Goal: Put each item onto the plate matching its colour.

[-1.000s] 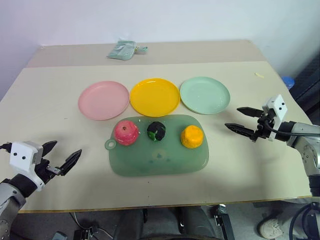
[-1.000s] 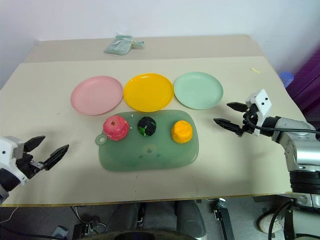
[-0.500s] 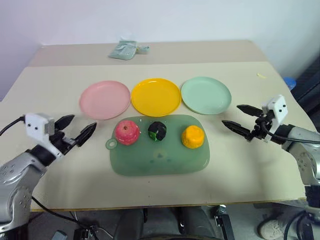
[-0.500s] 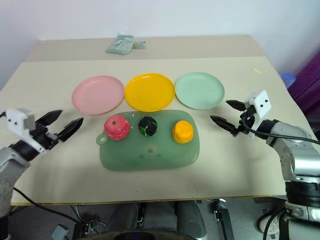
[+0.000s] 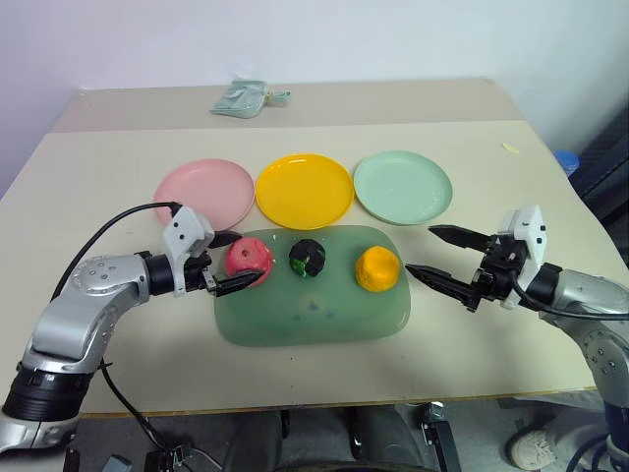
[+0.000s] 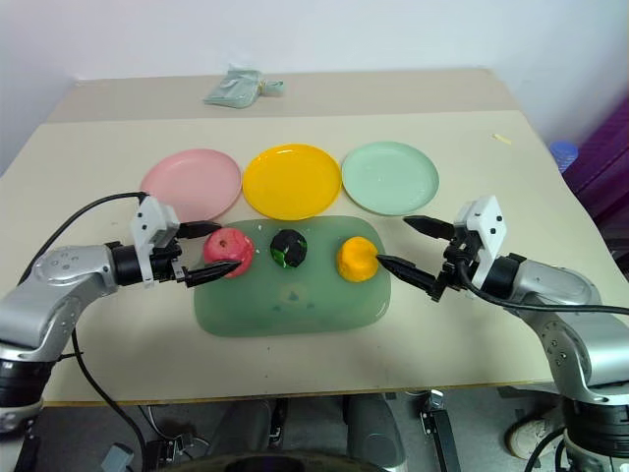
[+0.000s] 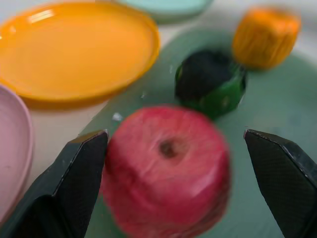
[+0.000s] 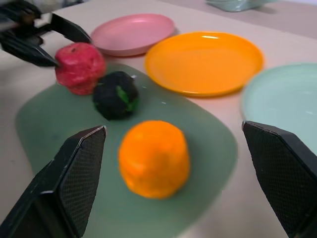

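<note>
on the tan table [image 5: 88, 177] a crumpled pale-green bag [image 5: 241, 98] lies at the far edge, well apart from the rest, w/ no writing i can read on anything, & the big green mat [image 5: 314, 315] carries all 3 items in a row: red apple [image 5: 248, 260], dark green lump [image 5: 308, 257], orange lump [image 5: 377, 268]. behind the mat, just beside its far edge, sit the pink plate [image 5: 201, 195], yellow plate [image 5: 305, 189] & mint plate [image 5: 403, 185], all bare. left gripper [image 5: 234, 264] reaches in low from the left w/ fingers apart either side of the apple, not clamped; right gripper [image 5: 434, 254] points in from the right, fingers spread wide, near the orange lump but apart from it, nothing between them.
</note>
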Robot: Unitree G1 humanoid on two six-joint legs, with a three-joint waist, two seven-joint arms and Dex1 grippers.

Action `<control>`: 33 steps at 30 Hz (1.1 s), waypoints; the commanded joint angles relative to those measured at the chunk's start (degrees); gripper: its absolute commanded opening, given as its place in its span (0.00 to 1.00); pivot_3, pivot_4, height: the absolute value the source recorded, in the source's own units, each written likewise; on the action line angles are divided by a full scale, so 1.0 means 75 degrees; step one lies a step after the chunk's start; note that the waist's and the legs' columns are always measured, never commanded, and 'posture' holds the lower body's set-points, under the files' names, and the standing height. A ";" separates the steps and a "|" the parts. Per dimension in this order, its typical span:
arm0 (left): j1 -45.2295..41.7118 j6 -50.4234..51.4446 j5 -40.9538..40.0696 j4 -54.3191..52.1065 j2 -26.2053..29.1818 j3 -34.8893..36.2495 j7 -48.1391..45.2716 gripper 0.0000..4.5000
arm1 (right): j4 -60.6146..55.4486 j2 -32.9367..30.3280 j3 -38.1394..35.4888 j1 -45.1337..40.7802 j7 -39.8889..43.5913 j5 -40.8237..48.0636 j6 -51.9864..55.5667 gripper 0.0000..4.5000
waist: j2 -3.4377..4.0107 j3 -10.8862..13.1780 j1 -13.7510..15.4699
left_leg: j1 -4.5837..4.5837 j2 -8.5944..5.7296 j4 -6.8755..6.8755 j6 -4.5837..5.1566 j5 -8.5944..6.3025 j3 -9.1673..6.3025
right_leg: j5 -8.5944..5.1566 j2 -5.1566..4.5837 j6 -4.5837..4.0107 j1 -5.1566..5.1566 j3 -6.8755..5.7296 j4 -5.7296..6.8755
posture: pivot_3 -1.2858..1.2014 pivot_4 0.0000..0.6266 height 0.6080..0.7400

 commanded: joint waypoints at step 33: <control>-0.4154 -0.0804 0.1439 0.5598 -0.1394 0.1415 0.3117 0.99 | -0.0937 0.0602 0.1420 -0.0589 -0.0435 0.0246 -0.0194 1.00 | -0.0019 0.0004 -0.0009 | -0.0010 -0.0006 0.0014 -0.0003 0.0002 -0.0014 | 0.0001 -0.0001 0.0002 -0.0014 -0.0010 0.0023 | 0.52 0.24 1.00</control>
